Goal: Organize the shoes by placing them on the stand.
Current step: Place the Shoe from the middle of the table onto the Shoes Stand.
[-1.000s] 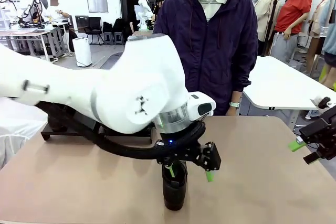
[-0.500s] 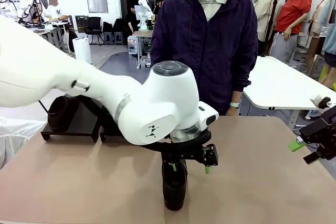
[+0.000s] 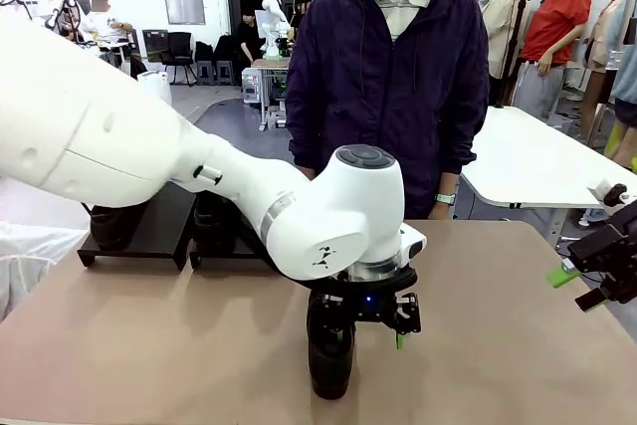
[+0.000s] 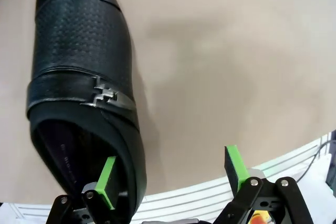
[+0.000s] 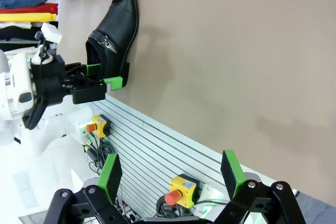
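The left gripper [image 4: 172, 174] hangs wide open, gripping nothing, one green pad inside the heel opening of the glossy black leather dress shoe with a metal strap buckle [image 4: 81, 90] and the other outside its side wall. That shoe sits on the tan table [image 3: 498, 345], near the robot-side edge and well apart from the low matte-black platform stand [image 3: 159, 226] at the far left. It looks slick and light, so I'd pinch that firm heel wall; the right gripper [image 5: 169, 176] idles open, off beside the table's edge.

Glossy black buckled dress shoe [image 4: 79, 77] flat on the table's near edge; black stand [image 3: 149, 231] far left.
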`<state>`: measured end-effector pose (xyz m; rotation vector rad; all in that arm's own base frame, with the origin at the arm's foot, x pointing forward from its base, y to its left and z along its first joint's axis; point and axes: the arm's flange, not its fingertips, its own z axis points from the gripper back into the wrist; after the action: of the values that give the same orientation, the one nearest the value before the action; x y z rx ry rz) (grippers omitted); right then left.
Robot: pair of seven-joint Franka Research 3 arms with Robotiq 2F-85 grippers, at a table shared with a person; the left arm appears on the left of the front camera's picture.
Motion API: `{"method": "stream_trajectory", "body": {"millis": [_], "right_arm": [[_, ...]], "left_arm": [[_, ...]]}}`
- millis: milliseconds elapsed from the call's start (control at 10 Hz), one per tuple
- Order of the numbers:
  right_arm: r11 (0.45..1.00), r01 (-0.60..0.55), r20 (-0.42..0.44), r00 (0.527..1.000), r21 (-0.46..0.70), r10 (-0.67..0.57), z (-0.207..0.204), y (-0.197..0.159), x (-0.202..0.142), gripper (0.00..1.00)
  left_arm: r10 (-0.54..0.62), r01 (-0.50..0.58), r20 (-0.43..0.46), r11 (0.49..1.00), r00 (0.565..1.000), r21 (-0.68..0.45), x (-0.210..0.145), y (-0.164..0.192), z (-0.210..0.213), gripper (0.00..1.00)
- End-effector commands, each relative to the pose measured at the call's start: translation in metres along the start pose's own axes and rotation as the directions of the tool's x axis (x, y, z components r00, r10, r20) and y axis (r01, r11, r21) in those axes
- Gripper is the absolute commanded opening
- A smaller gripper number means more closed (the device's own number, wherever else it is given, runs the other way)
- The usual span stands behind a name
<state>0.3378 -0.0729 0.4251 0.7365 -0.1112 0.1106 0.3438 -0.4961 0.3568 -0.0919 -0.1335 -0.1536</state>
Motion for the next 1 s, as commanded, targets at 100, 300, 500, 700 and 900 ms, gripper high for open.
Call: {"method": "stream_trajectory", "body": {"millis": [100, 300, 500, 700, 900], "right_arm": [[0.999, -0.025, 0.015, 1.0, 0.03, 0.025, 0.0006, -0.0008, 0.0019, 1.0], [0.999, -0.025, 0.015, 1.0, 0.03, 0.025, 0.0006, -0.0008, 0.0019, 1.0], [0.999, -0.025, 0.015, 1.0, 0.03, 0.025, 0.0006, -0.0008, 0.0019, 1.0], [0.999, -0.025, 0.015, 1.0, 0.03, 0.025, 0.0006, -0.0008, 0.0019, 1.0], [0.999, -0.025, 0.015, 1.0, 0.03, 0.025, 0.0006, -0.0008, 0.0019, 1.0]], "left_arm": [[0.056, -0.056, -0.023, 0.998, 0.998, 0.027, 0.0027, 0.0006, -0.0099, 1.0], [0.069, -0.067, -0.032, 0.997, 0.997, 0.035, 0.0033, 0.0025, -0.0123, 0.74], [0.074, -0.072, -0.039, 0.997, 0.996, 0.038, 0.003, 0.0029, -0.0128, 0.0], [0.076, -0.074, -0.051, 0.996, 0.996, 0.041, 0.0031, 0.0051, -0.0137, 0.0], [0.079, -0.076, -0.052, 0.995, 0.996, 0.057, 0.0031, 0.0061, -0.0115, 0.0]]}}
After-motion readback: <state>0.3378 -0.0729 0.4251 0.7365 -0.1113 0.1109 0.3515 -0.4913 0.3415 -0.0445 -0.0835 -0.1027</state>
